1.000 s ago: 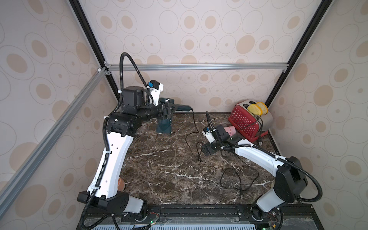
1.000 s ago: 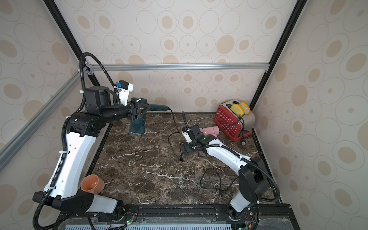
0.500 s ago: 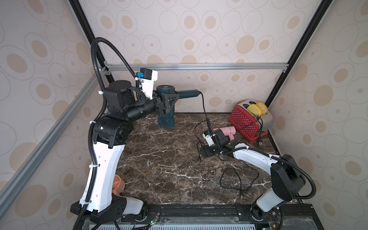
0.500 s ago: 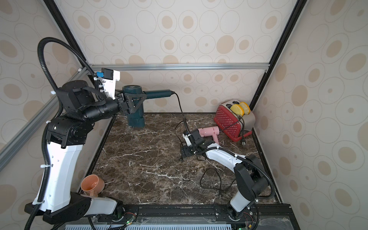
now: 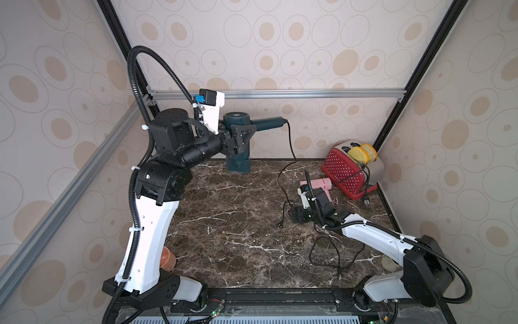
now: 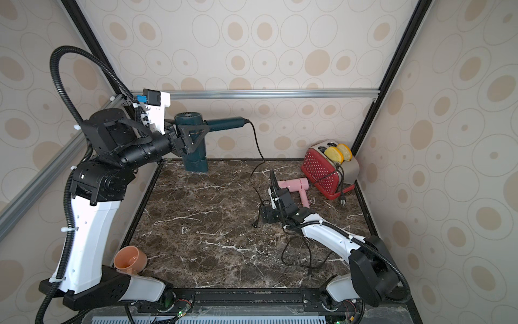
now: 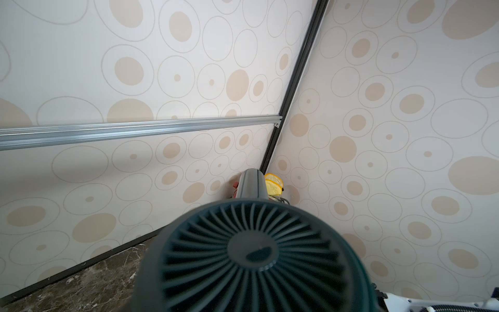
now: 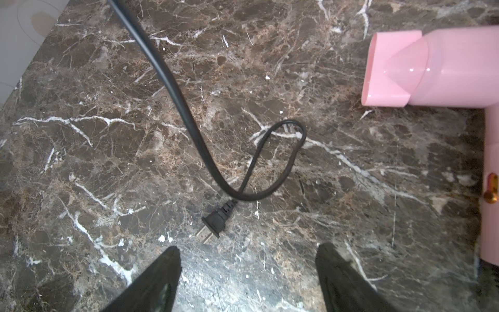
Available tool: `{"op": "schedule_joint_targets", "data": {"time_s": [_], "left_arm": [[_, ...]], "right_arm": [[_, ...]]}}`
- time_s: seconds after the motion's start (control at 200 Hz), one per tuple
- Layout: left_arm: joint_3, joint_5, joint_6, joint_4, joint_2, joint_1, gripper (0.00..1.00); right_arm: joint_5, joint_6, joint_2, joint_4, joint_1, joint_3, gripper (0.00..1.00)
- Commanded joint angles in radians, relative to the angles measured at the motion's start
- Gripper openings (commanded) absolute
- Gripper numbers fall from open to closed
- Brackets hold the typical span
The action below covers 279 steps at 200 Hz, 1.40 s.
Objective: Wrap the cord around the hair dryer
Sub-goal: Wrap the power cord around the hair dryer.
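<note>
My left gripper [image 5: 240, 138] is clamped on the barrel of the teal dryer [image 5: 238, 164]. I hold it at the back left of the table [image 5: 224, 224], nozzle down and grilled intake [image 7: 251, 254] up. I cannot tell whether the nozzle touches the marble. Its handle [image 6: 224, 123] sticks out level toward my right side. The cord [image 5: 291, 146] leaves the handle's end, drops to the table and snakes forward to its plug [image 8: 214, 222], hanging loose with no turn of it wound on the dryer. My right gripper [image 8: 248, 248] hangs low over the marble, jaws spread wide with nothing between them. The plug lies flat just ahead of my fingertips [image 8: 162, 272], at the end of a small loop of cord. A pink dryer [image 8: 445, 70] lies on the marble just beside that wrist. In the back right corner a red toaster [image 5: 340, 171] holds two yellow slices [image 5: 357, 153] standing up out of its top. An orange cup [image 6: 131, 262] sits tilted at the foot of my left arm, and what I see of its inside is only its own wall. Any lettering on these things is too small for me to read.
</note>
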Motion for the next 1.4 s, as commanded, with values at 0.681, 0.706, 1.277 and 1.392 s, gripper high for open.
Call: {"op": "schedule_joint_targets", "data": {"time_s": [0.681, 0.706, 1.277, 1.392], "left_arm": [[-0.009, -0.091, 0.036, 0.193, -0.089, -0.005, 0.00], [-0.010, -0.089, 0.029, 0.203, -0.090, -0.006, 0.00], [-0.002, -0.094, -0.001, 0.269, -0.088, -0.006, 0.00], [-0.027, -0.091, -0.025, 0.292, -0.104, -0.006, 0.00]], "right_arm": [[-0.002, 0.156, 0.482, 0.025, 0.087, 0.296, 0.70], [0.008, 0.161, 0.500, 0.006, 0.092, 0.314, 0.70], [0.047, 0.075, 0.575, -0.058, 0.158, 0.417, 0.64], [0.053, 0.061, 0.611, -0.085, 0.159, 0.467, 0.64]]}}
